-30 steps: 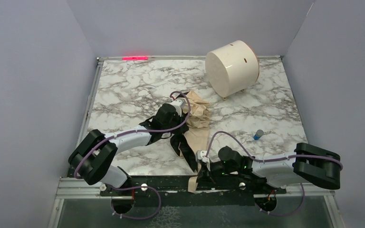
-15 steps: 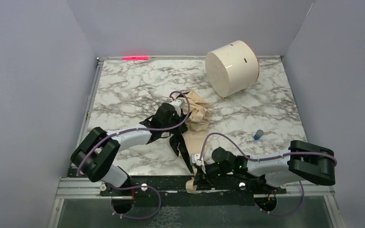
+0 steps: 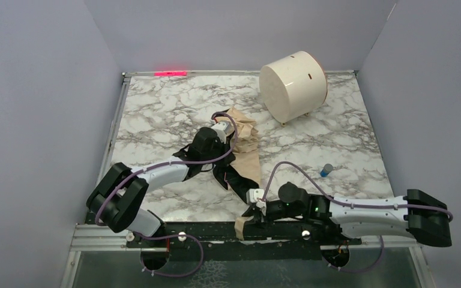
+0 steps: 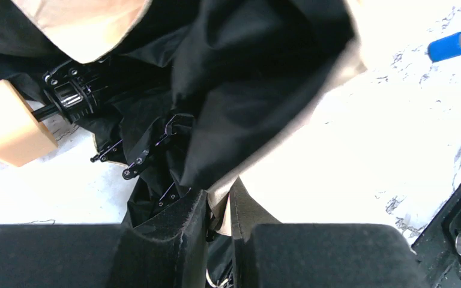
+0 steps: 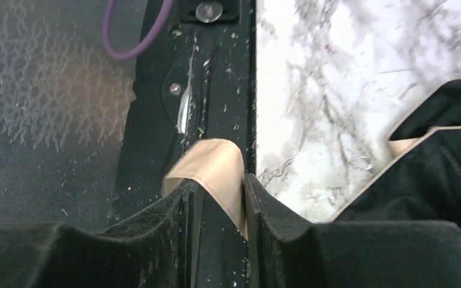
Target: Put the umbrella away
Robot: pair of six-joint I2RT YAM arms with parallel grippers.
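One umbrella [image 3: 247, 150], collapsed, mid-bench [image 3: 156, 108], running toward the near edge; its strap [image 5: 213, 165] crosses that edge. One drum [image 3: 293, 84], tipped, far right corner. One blue-capped tube [image 3: 326, 170] near the right edge. Two grippers: left gripper [image 4: 219, 210] nearly closed, pinching the canopy hem; right gripper [image 5: 216, 192] part-open, strap end between the pads, gap visible.

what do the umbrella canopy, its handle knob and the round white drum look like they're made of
The umbrella canopy looks like thin matte fabric, tan outside, black inside: it creases and drapes limply. Its handle knob is peach, smooth and flat-faced, probably plastic or painted wood. The white drum looks rigid, smooth and faintly glossy, likely plastic.
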